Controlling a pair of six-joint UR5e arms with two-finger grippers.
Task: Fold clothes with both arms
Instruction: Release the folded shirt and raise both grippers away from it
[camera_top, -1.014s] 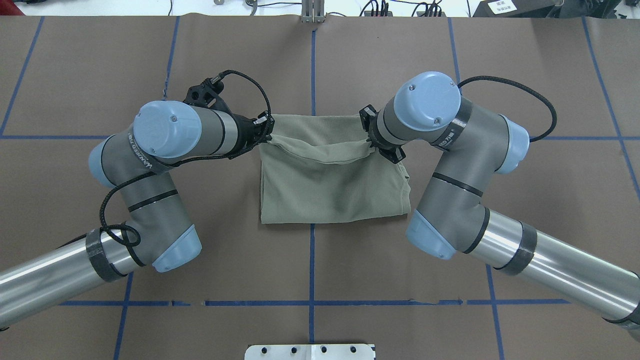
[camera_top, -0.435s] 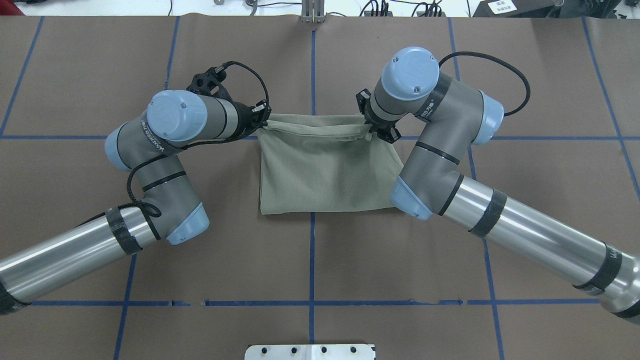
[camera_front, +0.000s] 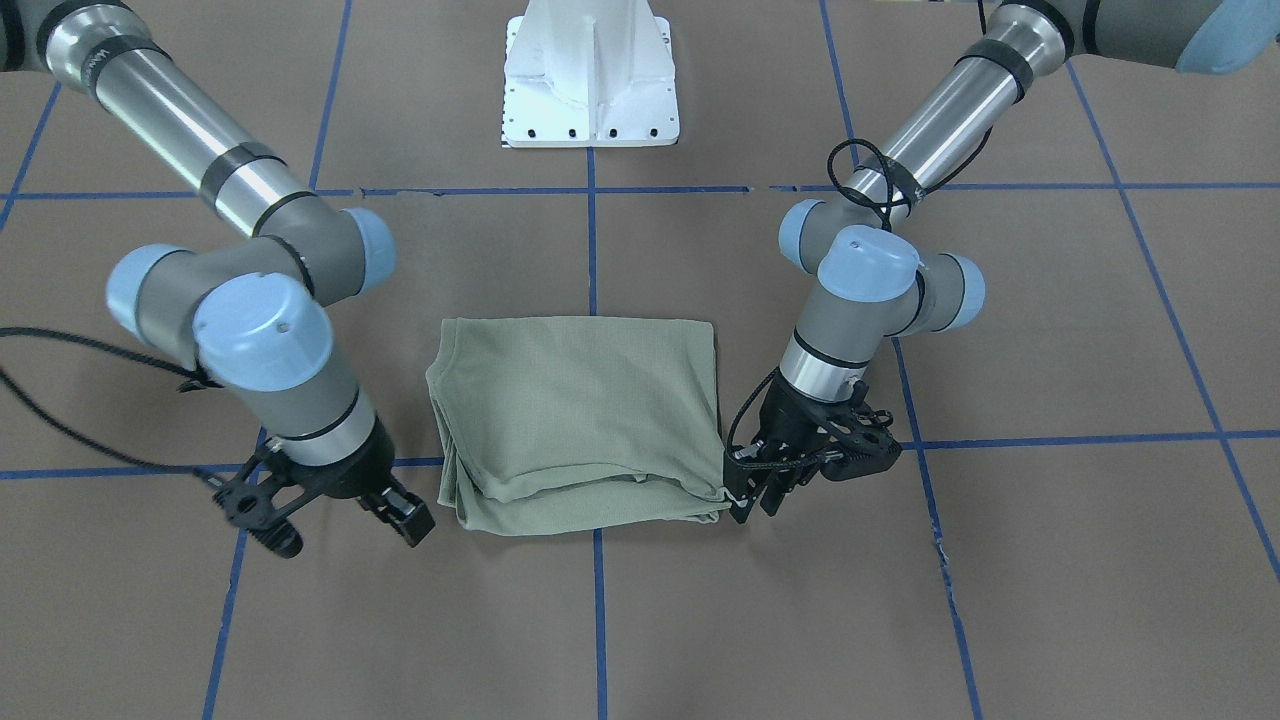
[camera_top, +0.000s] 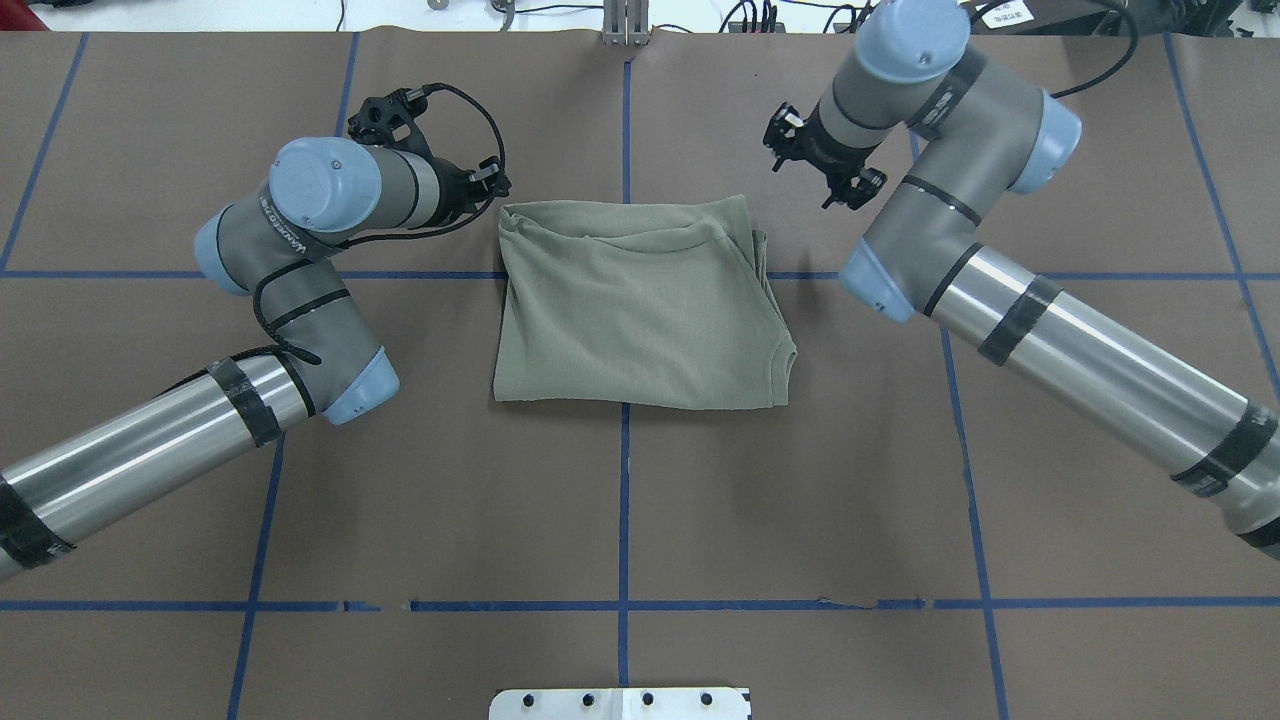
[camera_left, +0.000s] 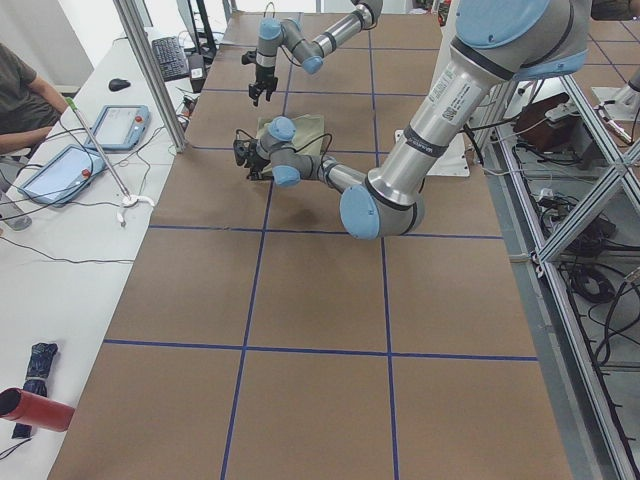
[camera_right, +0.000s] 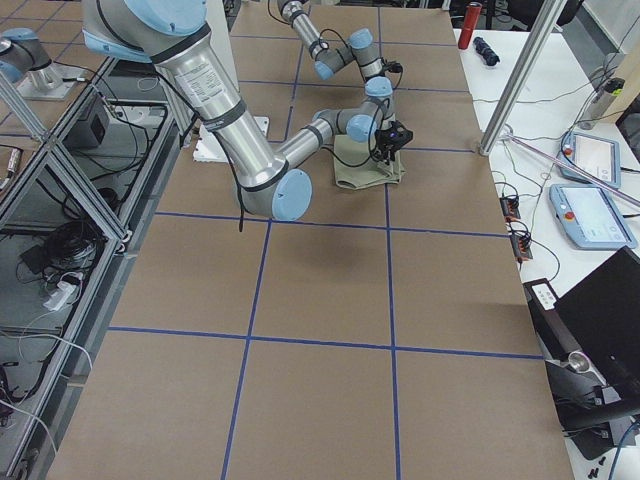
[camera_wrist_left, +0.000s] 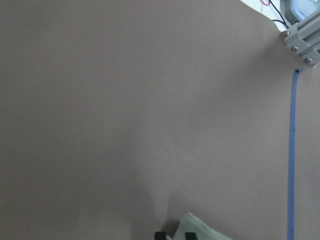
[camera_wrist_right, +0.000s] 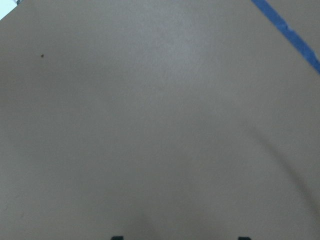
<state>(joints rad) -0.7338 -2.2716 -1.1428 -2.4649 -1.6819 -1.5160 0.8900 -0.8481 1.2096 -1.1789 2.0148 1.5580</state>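
Observation:
The sage-green shirt (camera_top: 640, 310) lies folded into a rough rectangle in the middle of the brown table, with a loose fold along its far edge (camera_front: 580, 490). My left gripper (camera_front: 755, 503) is down at table level on the shirt's far corner. Its fingers are close together in the left wrist view, with a tip of the shirt (camera_wrist_left: 205, 231) right at them. My right gripper (camera_front: 340, 528) stands beside the opposite far corner, open wide and holding nothing. It also shows from overhead (camera_top: 820, 170), clear of the cloth, and only bare table lies under it in the right wrist view.
Blue tape lines (camera_top: 625, 450) split the table into squares. The white pedestal base (camera_front: 590, 90) stands at the robot's edge. A metal post (camera_top: 625, 25) and cables line the far edge. A seated person (camera_left: 20, 95) and tablets (camera_left: 115, 125) are at the side desk.
The right gripper has let go of the shirt, opened and moved away and to the right. The lifted fold now lies on the shirt. The left gripper has moved left and away, dragging the shirt slightly left.

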